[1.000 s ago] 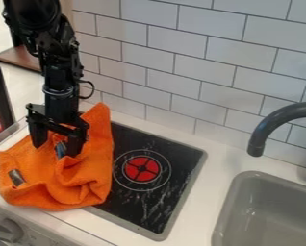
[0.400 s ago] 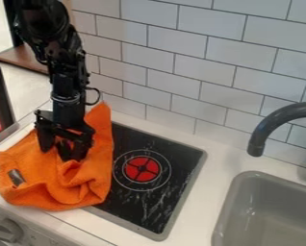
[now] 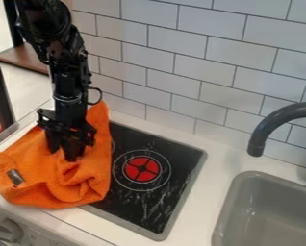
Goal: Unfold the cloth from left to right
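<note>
Cloth (image 3: 33,180): bright orange, matte, slightly fuzzy surface; lies bunched under and around the fingers of the black gripper (image 3: 66,153). Fingers point down, drawn close together, a bit of cloth pinched between the tips. Sides below are as seen in the view.

Left of the fingers: cloth fairly flat, shallow creases, its corner on the pale counter (image 3: 204,202). Below left of the fingers: small dark tag (image 3: 15,177), set at a slant near the outer edge. Directly below the fingers: thick folds, curling round a shaded hollow; beyond them, a rounded lower edge. Right of the fingers: cloth narrows upward into a tall, pointed flap behind them, its right edge running down over the black stovetop (image 3: 139,139). Overall state: crumpled, not spread out; the left side is smoother than the folds.

Further right of the fingers, apart from the cloth: red burner center (image 3: 141,169), then the grey sink (image 3: 227,197) and dark faucet (image 3: 265,127)
</note>
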`<state>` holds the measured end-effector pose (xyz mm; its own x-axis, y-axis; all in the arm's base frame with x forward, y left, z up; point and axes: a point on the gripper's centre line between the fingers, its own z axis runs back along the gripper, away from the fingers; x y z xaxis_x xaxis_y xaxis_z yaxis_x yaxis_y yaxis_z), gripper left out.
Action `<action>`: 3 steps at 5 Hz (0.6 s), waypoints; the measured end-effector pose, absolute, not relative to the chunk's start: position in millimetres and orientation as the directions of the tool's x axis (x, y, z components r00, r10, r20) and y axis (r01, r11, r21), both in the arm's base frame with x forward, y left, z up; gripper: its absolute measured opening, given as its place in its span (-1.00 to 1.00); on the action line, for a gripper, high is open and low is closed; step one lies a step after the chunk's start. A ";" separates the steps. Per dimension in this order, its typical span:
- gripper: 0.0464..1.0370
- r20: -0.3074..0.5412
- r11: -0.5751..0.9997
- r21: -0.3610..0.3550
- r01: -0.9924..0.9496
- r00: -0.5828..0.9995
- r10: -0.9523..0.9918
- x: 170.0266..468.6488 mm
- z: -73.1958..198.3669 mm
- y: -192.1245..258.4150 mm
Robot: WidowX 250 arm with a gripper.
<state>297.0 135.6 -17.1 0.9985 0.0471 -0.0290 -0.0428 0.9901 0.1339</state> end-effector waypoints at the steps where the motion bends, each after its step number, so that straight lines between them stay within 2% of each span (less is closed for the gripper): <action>1: -0.44 -0.032 0.993 0.114 -0.039 0.999 0.043 296.2 -17.2 132.7; 2: -0.77 -0.017 0.996 0.088 -0.015 1.000 0.017 296.7 -8.2 128.4; 3: -0.95 0.011 0.998 0.067 0.015 1.000 -0.016 294.1 6.1 122.3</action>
